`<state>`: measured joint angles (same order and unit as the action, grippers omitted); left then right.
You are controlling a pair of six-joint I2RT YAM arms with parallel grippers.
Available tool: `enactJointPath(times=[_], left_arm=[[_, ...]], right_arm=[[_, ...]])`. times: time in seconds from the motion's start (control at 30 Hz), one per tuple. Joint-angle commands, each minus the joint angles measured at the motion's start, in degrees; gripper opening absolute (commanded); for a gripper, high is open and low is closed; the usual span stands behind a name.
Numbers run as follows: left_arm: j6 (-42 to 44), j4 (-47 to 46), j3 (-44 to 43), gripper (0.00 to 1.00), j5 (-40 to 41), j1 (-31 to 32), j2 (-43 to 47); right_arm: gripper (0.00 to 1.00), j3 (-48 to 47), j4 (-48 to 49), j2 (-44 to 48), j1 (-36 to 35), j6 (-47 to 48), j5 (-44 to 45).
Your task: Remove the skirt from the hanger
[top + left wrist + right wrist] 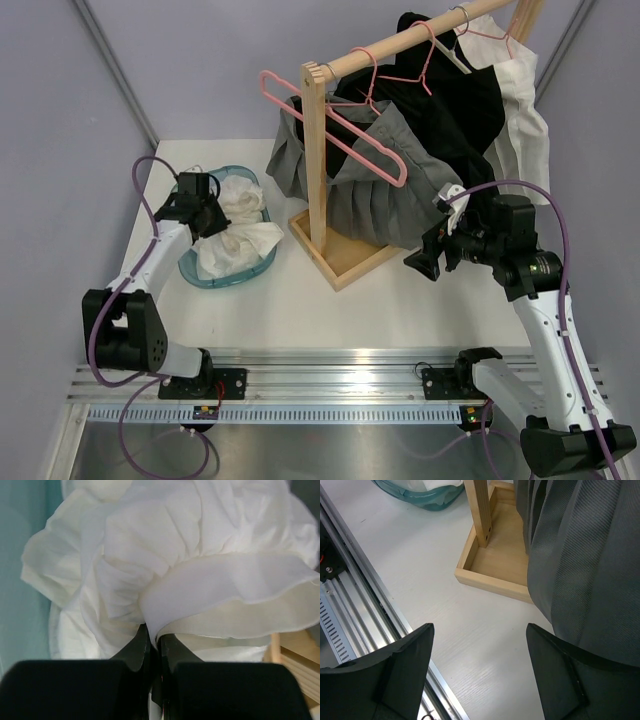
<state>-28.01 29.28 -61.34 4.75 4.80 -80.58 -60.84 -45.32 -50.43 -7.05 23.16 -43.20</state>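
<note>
A grey pleated skirt [390,200] [590,570] hangs from a pink hanger [345,125] on the wooden rail [420,45]. Its hem droops over the rack's base tray [345,265] [495,565]. My right gripper [420,262] [480,630] is open just right of and below the hem, with only bare table between its fingers. A white skirt [240,235] [190,555] lies bunched in a teal basket [200,272] [20,580]. My left gripper [210,222] [154,632] is shut on a fold of that white fabric.
A black skirt [460,110] and a cream skirt [525,130] hang on more pink hangers further right along the rail. The rack's upright post [315,150] [482,510] stands in the tray. An aluminium rail [330,365] [350,610] runs along the table's near edge.
</note>
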Motion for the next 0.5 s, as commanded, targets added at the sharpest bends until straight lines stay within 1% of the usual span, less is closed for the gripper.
enactJointPath(times=[0.0,0.2,0.3,0.33,0.37,0.43,0.47], left_arm=[[1.9,-2.7,1.4,0.0,3.2,-0.6,-1.2],[3.6,-4.1,2.6,0.0,3.2,-1.0,-5.6],[4.1,-4.1,2.6,0.05,1.8,-1.5,-7.5],[4.2,-4.1,2.6,0.08,1.4,-1.7,-7.7],[4.2,-4.4,2.6,0.19,1.0,-1.8,-7.8],[4.2,-4.6,2.4,0.35,-0.1,-2.1,-7.5],[3.9,-4.6,2.2,0.46,-0.5,-2.3,-7.1]], right_arm=[[0.82,-2.7,-0.3,-0.6,0.4,0.7,-1.4],[0.82,-5.5,-2.2,-0.8,0.5,-0.5,-2.5],[0.82,-10.2,-4.7,-1.6,0.5,-1.4,-3.1],[0.82,-13.3,-5.6,-2.0,0.5,-1.1,-2.8],[0.82,-14.6,-7.6,-3.0,0.5,-0.8,-2.6],[0.82,-18.5,-9.3,-4.0,0.6,-0.1,-2.1],[0.82,-19.7,-10.9,-5.0,0.8,0.1,-2.0]])
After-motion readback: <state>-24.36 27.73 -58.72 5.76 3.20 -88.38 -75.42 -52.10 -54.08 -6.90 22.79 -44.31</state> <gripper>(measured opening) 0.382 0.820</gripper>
